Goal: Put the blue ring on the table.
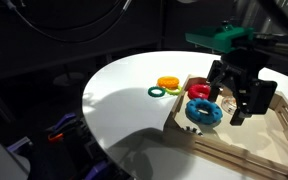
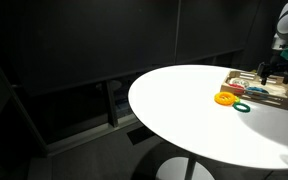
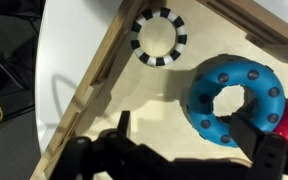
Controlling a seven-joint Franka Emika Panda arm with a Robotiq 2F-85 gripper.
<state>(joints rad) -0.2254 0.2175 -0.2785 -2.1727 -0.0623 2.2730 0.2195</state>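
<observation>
**Blue ring in the tray, open gripper above it: transfer not begun**

Exterior view. The blue ring (image 1: 203, 112) lies flat inside the wooden slatted tray (image 1: 274, 135), just beside the red ring (image 1: 199, 90). A yellow ring (image 1: 168, 83) and a green ring (image 1: 157, 92) rest on the white table (image 1: 124, 100), outside the tray. The gripper (image 1: 230, 104) hangs close over the blue ring with its fingers apart and nothing between them.

Other exterior view. The table (image 2: 174, 110) takes up the right part of the frame, and the yellow ring (image 2: 225, 98) and green ring (image 2: 242, 106) lie beside the tray. The tray (image 2: 256, 88) and gripper (image 2: 272, 75) are small here. The blue ring can be made out, as can the jaw opening.

Wrist view. The jaws of the gripper (image 3: 184, 124) stand wide. One finger is over bare tray floor and the other is at the near rim of the blue ring (image 3: 236, 98); whether it touches cannot be told. A black-and-white striped ring (image 3: 159, 35) lies farther off, and the table (image 3: 64, 40) shows beyond the tray rim (image 3: 94, 90).

Progress, as judged: nothing is yet grasped. Closing on the ring, lifting it over the rim and setting it on the table all remain.
</observation>
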